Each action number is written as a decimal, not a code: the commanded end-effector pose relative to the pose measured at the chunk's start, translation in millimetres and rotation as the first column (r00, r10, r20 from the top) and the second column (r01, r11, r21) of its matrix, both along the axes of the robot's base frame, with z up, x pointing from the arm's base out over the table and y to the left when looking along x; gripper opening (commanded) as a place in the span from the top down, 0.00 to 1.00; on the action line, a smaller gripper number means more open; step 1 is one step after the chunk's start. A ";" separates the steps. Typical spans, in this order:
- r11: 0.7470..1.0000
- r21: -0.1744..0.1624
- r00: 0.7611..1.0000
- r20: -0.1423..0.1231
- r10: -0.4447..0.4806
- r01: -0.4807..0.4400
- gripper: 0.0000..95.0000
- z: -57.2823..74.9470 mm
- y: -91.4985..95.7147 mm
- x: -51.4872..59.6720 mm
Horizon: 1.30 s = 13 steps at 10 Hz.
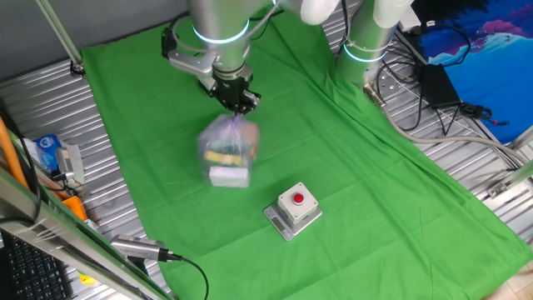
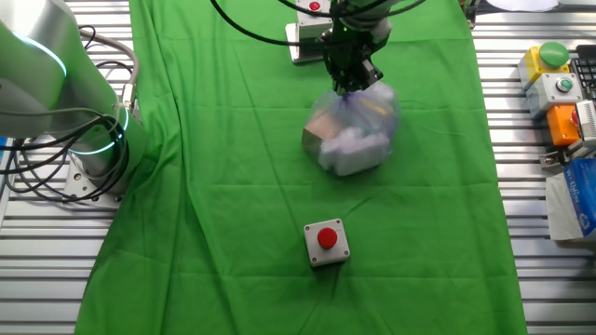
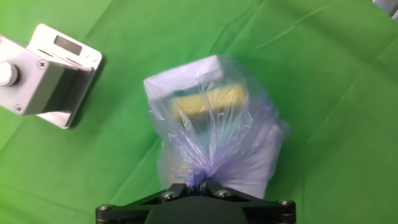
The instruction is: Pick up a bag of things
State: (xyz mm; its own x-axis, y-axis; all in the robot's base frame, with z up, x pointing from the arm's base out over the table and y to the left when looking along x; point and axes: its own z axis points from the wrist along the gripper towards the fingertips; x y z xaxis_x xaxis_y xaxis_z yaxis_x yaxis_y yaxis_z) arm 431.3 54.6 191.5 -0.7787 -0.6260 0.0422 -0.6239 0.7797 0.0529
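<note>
In the one fixed view, going from the left, we saw a blue-and-white packet (image 1: 48, 150) lying on the metal table (image 1: 50, 92) beside the green cloth (image 1: 333, 142); next came the pincer (image 1: 237, 102), closed on the gathered top of the bag of things (image 1: 228, 152), whose purplish film showed a yellow item above a white one; whether the bag's underside touched the cloth we could not tell; to its right, near but apart, stood the grey box with a red button (image 1: 294, 209).

In the other fixed view the arm's base (image 2: 84, 112) stood at the left edge off the cloth (image 2: 205, 186); the red-button box (image 2: 326, 244) sat in the middle foreground, well apart from the bag (image 2: 354, 130) behind it, which the pincer (image 2: 351, 82) gripped by the neck; a cluster of coloured button boxes (image 2: 557, 88) lay on the table at the far right.

In the hand view a grey box (image 3: 46, 74) lay at the upper left; the bag (image 3: 214, 130) filled the centre, its knot pinched between the black fingers (image 3: 168, 199) at the bottom edge.
</note>
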 end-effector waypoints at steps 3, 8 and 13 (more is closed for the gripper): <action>1.000 0.000 1.000 -0.011 0.011 -0.011 1.00 13.1 -1.9 -4.7; 1.000 -0.005 1.000 -0.017 0.019 -0.019 1.00 29.6 0.8 -10.4; 1.000 -0.008 0.999 -0.023 0.029 -0.029 1.00 54.0 2.9 -19.2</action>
State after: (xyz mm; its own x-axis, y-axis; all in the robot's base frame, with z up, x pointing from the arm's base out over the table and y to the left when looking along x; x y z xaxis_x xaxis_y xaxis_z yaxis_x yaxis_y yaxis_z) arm 411.3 57.4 248.2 -0.7589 -0.6478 0.0668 -0.6451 0.7618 0.0592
